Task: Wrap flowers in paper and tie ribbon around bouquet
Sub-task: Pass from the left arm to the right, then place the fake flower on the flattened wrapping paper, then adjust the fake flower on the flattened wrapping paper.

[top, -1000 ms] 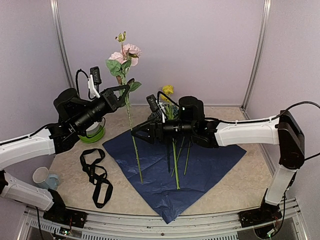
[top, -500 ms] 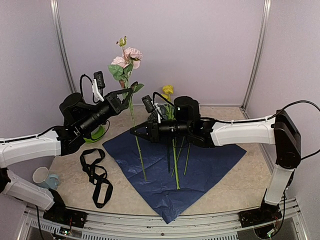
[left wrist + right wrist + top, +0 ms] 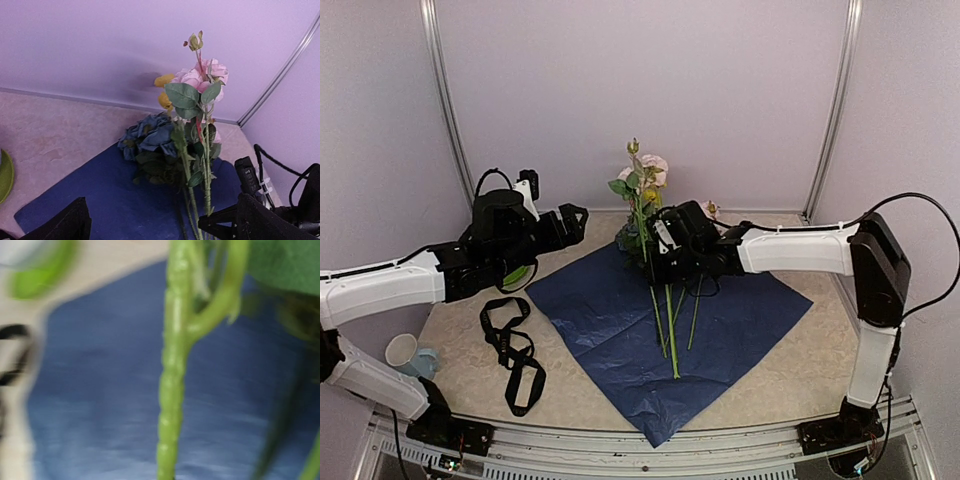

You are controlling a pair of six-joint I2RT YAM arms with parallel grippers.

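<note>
the pink rose (image 3: 649, 171) stands near upright over the far side of the paper (image 3: 590, 310), its stem running down toward the other flowers (image 3: 672, 340) lying there. right jaws clenched on that stem; left jaws released, well apart leftward.

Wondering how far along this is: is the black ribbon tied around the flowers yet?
No, the ribbon lies loose left of the paper, apart from the flowers.
</note>
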